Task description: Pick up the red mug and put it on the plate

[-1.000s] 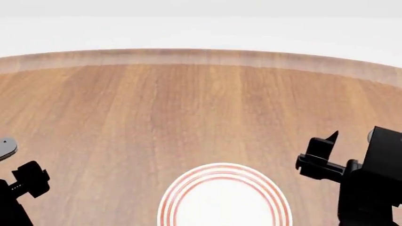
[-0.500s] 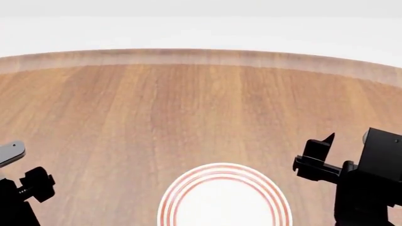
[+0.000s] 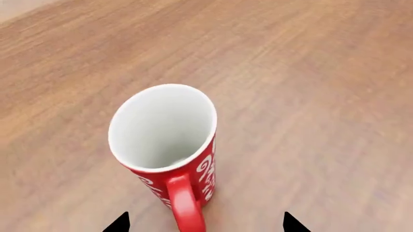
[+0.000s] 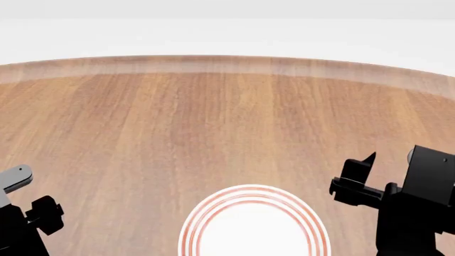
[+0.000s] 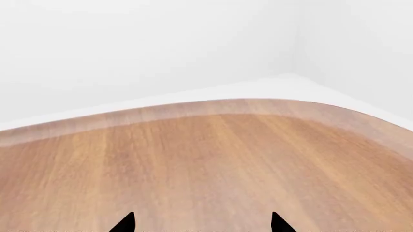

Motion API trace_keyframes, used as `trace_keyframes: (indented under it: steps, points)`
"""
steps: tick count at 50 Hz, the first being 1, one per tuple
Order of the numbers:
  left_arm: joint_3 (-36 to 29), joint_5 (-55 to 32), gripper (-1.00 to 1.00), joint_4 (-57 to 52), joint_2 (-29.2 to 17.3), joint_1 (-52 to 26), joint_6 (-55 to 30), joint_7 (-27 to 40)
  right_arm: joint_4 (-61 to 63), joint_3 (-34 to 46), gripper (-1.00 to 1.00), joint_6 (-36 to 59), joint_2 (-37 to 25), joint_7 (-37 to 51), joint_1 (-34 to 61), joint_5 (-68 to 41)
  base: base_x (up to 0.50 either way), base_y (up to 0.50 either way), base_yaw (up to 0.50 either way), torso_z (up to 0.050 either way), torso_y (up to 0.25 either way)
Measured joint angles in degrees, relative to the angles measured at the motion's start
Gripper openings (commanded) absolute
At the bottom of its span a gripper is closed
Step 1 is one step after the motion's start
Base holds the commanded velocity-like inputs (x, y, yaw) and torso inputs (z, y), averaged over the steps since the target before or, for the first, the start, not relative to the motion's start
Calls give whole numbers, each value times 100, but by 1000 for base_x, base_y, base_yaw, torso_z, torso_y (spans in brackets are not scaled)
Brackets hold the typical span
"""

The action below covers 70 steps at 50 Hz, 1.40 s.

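Observation:
The red mug (image 3: 164, 145) stands upright on the wooden table in the left wrist view, white inside, with white pattern on its side. Its red loop handle (image 3: 185, 205) points toward my left gripper (image 3: 206, 224), which is open, with the handle lying between the two fingertips. The mug does not show in the head view. The plate (image 4: 252, 193), white with red rings, lies at the bottom centre of the head view, cut off by the frame. My right gripper (image 5: 202, 224) is open and empty over bare table.
The wooden table (image 4: 227, 122) ends in a curved far edge (image 4: 227, 64) with white wall behind. My left arm (image 4: 29, 221) is at the bottom left of the plate and my right arm (image 4: 401, 205) at its right.
In the head view my left arm has shifted a little right and down. My right arm has edged slightly left and down. The plate has not moved.

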<state>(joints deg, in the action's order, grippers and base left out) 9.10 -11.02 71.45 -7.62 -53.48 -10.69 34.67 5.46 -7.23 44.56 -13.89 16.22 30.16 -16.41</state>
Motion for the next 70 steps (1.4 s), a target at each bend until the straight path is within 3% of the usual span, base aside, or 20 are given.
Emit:
trace_keyframes:
  steps: [38, 39, 70]
  points:
    - [869, 980, 100, 345, -1, -79, 11, -88, -310, 95, 100, -240, -3, -25, -6, -39, 0, 0, 0, 0, 0]
    - [874, 990, -100, 346, 1, -76, 12, -96, -320, 98, 100, -248, -2, -25, -6, -39, 0, 0, 0, 0, 0]
    - [711, 1230, -100, 343, 18, 5, 174, -439, -543, 202, 100, -418, -3, -20, -2, -48, 0, 0, 0, 0, 0]
